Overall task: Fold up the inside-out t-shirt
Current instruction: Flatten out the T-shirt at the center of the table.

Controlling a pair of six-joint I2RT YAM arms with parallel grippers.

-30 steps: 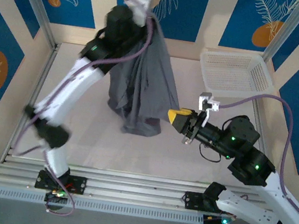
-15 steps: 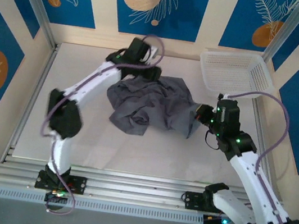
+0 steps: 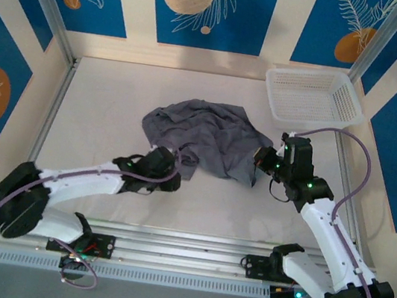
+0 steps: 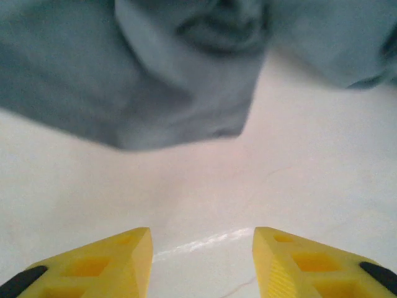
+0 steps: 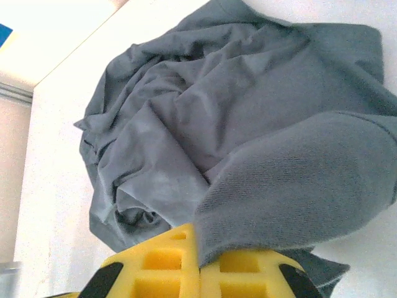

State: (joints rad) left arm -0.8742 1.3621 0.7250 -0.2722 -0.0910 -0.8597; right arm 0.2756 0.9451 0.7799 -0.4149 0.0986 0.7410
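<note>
White table (image 3: 101, 96), cream walls (image 3: 278, 25) behind & at sides w/ blue panels (image 3: 243, 12): white leaves, orange discs. Alu posts (image 3: 44, 0) at back corners; slotted rails (image 3: 181, 256) along near edge.

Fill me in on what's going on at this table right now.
Two robot arms are working on a dark grey t-shirt, which lies crumpled in the middle of the table, not yet folded. The right gripper is shut on cloth at the shirt's right edge. The left gripper is open over bare table just short of the shirt's near-left edge, holding nothing. A white mesh basket sits at the far right.
</note>
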